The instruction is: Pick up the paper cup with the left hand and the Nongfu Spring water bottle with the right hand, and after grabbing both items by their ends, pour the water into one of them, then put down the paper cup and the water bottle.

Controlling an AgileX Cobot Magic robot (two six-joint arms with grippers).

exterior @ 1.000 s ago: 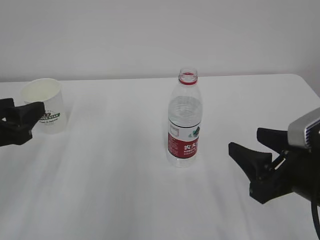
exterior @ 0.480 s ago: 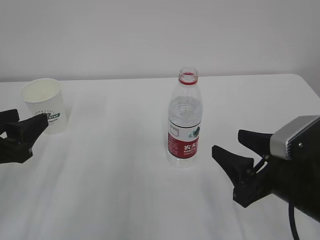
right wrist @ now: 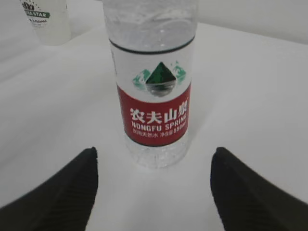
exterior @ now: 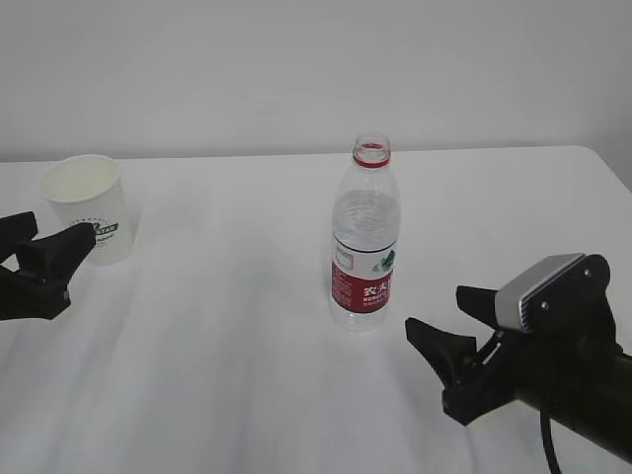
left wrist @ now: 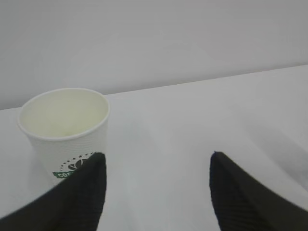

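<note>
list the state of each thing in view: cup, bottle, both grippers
cup: upright on the table, open top, looks empty, not held
bottle: upright, cap off, part full of water, not held
left gripper: open, beside the cup, not around it
right gripper: open, short of the bottle, lined up with it, touching nothing

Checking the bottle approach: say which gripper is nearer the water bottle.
Right. The right gripper is open just short of the water bottle, facing it; the left gripper is open far across the table by the paper cup.
</note>
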